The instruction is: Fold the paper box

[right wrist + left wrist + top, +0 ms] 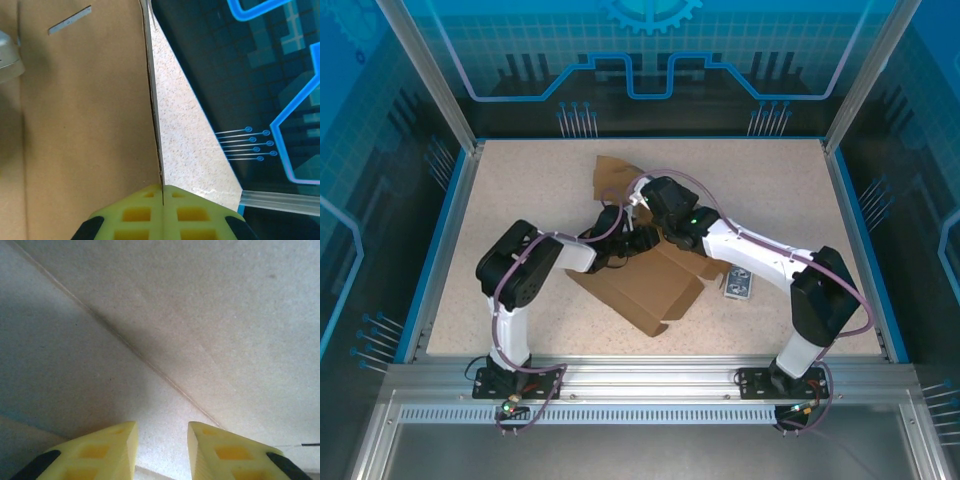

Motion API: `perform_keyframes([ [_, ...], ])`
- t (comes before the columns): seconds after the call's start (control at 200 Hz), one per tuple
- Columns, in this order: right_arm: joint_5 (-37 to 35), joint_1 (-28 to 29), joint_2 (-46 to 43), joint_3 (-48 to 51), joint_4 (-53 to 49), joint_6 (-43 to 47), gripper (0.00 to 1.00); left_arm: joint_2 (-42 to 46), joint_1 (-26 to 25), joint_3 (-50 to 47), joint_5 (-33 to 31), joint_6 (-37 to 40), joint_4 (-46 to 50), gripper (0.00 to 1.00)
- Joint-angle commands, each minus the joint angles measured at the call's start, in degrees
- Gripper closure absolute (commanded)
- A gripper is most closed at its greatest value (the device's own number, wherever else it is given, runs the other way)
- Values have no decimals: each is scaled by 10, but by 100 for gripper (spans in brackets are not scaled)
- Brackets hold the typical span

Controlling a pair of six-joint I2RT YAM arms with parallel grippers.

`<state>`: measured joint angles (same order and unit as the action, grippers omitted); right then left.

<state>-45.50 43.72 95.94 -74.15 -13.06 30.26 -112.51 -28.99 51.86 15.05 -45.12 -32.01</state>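
Note:
The paper box (645, 290) is a flat brown die-cut cardboard sheet in the middle of the table, with one flap (610, 178) raised at the back. My right gripper (642, 192) is at that raised part. In the right wrist view its yellow fingers (163, 189) are shut on the thin edge of a brown panel (85, 110), which stands up from between the fingertips. My left gripper (628, 246) hovers low over the sheet beside the right wrist. The left wrist view shows it (162, 440) open, nothing between its fingers, close to a pale board face (225, 330) with a diagonal crease.
A small blue-patterned card pack (740, 283) lies on the table just right of the sheet, under the right forearm. Blue walls and metal posts (850, 90) frame the speckled table (780, 180). The table's far edge (220, 165) lies close to the right gripper.

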Motion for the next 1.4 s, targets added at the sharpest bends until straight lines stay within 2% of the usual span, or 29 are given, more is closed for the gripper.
perform_keyframes([
  [0.0,-12,-2,-12,7,82,69,100,39,11,-15,14,-4,4,64],
  [0.275,15,-24,10,12,160,164,100,122,59,-77,22,0,12,58],
  [0.625,77,-49,24,37,224,266,100,265,146,-112,-9,56,122,56],
  [0.931,89,-49,27,85,294,321,100,299,155,11,-49,110,243,46],
  [1.071,88,-48,29,100,323,337,100,253,155,110,-41,142,322,42],
  [1.396,77,-44,40,130,394,379,100,148,163,273,-52,197,443,36],
])
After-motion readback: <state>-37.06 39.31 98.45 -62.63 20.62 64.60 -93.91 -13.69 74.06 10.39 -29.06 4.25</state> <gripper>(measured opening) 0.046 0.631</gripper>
